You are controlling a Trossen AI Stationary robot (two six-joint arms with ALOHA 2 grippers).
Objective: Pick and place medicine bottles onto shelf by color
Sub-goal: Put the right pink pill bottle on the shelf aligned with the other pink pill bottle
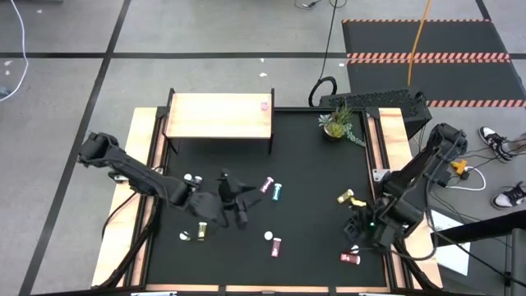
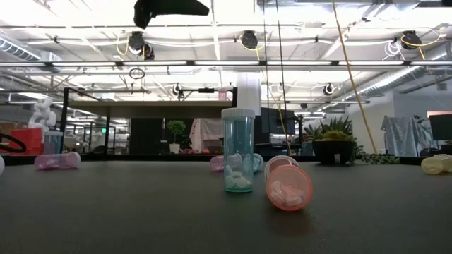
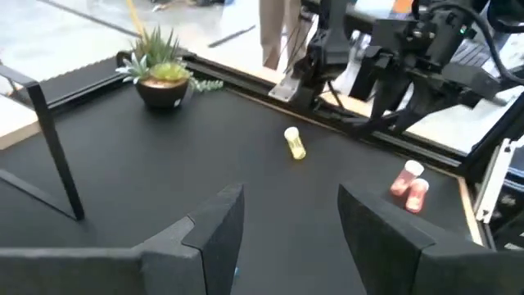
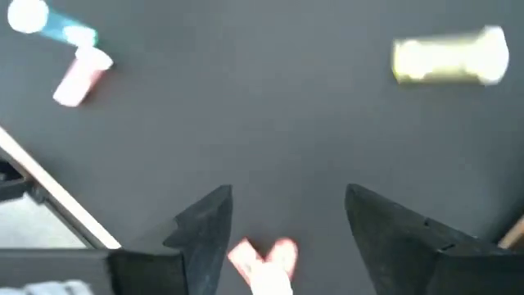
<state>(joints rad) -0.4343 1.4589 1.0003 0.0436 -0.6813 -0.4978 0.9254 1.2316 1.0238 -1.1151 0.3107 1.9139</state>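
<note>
The shelf [image 1: 220, 115] stands at the far left of the black mat and bears one pink bottle [image 1: 264, 106]. Several medicine bottles lie scattered on the mat. My left gripper [image 1: 234, 201] hovers open over the mat's middle with nothing between its fingers [image 3: 282, 238]. My right gripper [image 1: 359, 233] is open near the right rail and points steeply down. A red bottle [image 4: 266, 258] lies on the mat below the gap between its fingers. A yellow bottle [image 4: 450, 57] lies farther off. A teal bottle [image 2: 238, 152] stands upright beside a lying pink one [image 2: 288, 187].
A potted plant [image 1: 335, 123] stands at the mat's far right. Wooden rails [image 1: 393, 140] run along both sides of the mat. More bottles lie near the left arm [image 1: 193, 179] and toward the near edge [image 1: 201, 230]. Bare mat lies in front of the shelf.
</note>
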